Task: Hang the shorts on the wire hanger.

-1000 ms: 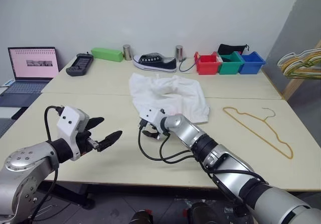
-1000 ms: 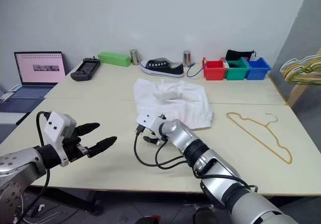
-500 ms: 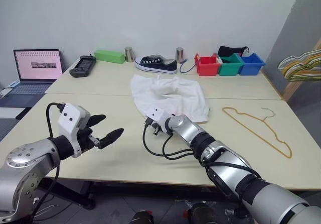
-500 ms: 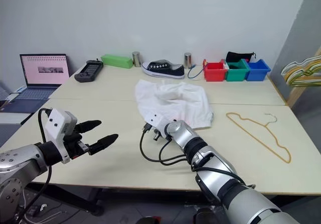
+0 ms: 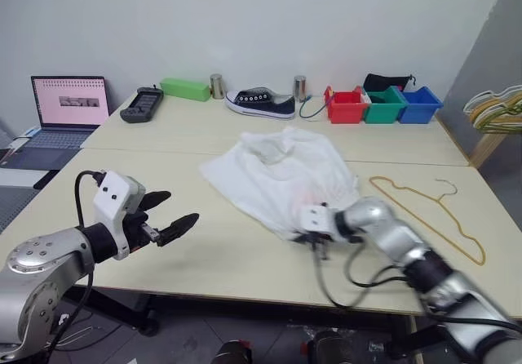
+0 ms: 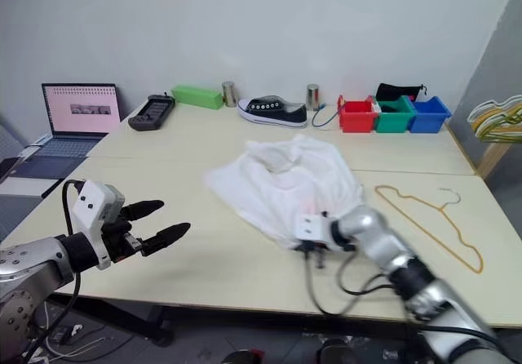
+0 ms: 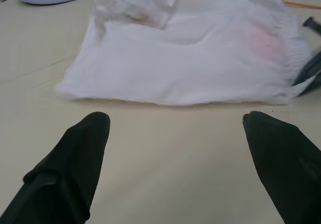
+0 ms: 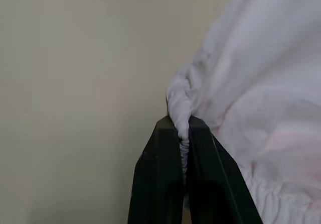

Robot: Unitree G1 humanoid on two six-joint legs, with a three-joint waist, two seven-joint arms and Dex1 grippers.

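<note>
Right wrist view: shorts [image 8: 261,83] bunched, gathered edge pinched tight between right gripper [image 8: 183,126] fingers. Shorts lie mid-table [image 5: 204,258]; wire hanger [image 5: 424,209] flat at their 3 o'clock, just apart. Left gripper [image 5: 167,217] at shorts' 8 o'clock, fingers spread wide, empty.

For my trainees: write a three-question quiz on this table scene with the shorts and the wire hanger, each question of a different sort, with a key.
1. True or false: the right gripper is shut on an edge of the shorts.
2. Multiple choice: the wire hanger is A) on the shorts, B) flat on the table beside the shorts towards the robot's right, C) in the left gripper.
3. Fill in: the left gripper's fingers are ____ and hold nothing.

Key: 1 true; 2 B; 3 open.
</note>
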